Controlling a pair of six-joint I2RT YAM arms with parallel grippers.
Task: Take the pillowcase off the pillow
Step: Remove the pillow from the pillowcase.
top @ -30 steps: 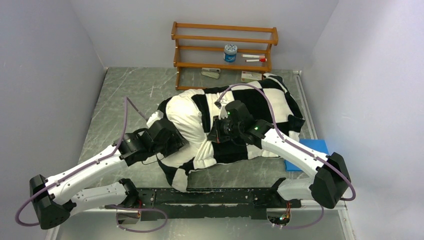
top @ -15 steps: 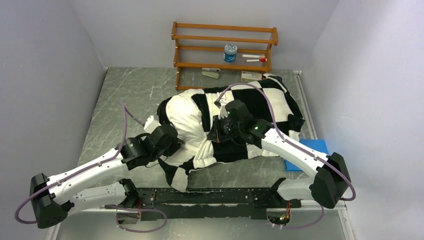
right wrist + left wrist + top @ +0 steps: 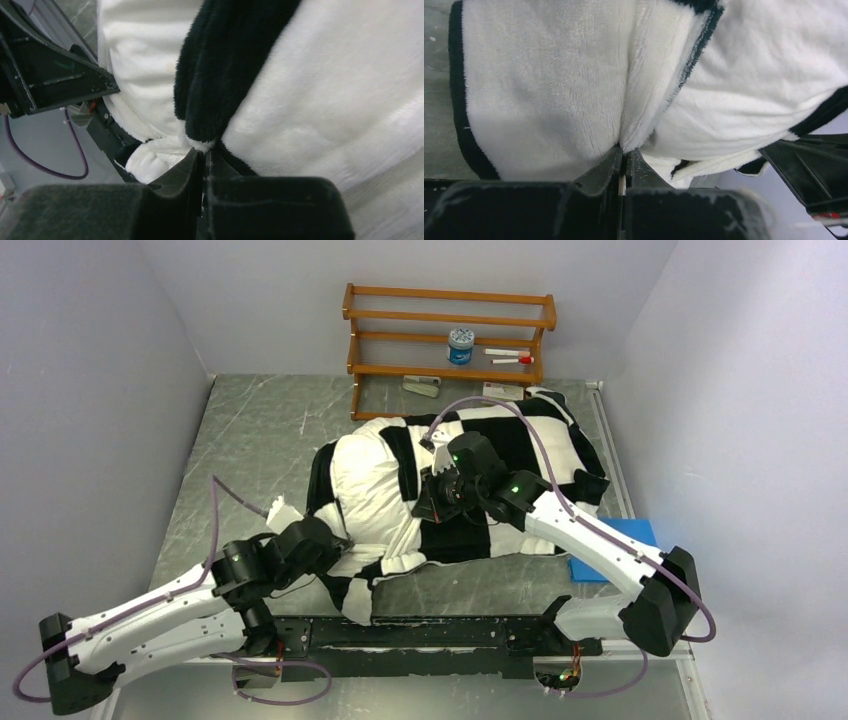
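Note:
The black-and-white checkered pillowcase [image 3: 520, 440] lies bulging across the middle of the table. I cannot tell the pillow's white from the cover's white squares. At the cover's near-left edge, my left gripper [image 3: 338, 543] is shut on a fold of white fleece with a black border. The left wrist view shows the pillowcase [image 3: 539, 80] pinched between the shut left gripper [image 3: 625, 152]. My right gripper [image 3: 437, 498] sits on top of the bulge, shut on the cover. In the right wrist view, that gripper [image 3: 206, 151] pinches a black-and-white seam of the pillowcase [image 3: 325, 100].
A wooden rack [image 3: 450, 335] stands at the back with a blue-lidded jar [image 3: 460, 345] and markers on it. Small boxes [image 3: 422, 386] lie under it. A blue pad [image 3: 620, 538] lies at the right beneath my right arm. Walls close in both sides.
My left gripper has shut on the pillowcase's near-left edge and drawn back toward the near left, stretching the fabric. The right gripper has stayed shut on the cover, shifting slightly.

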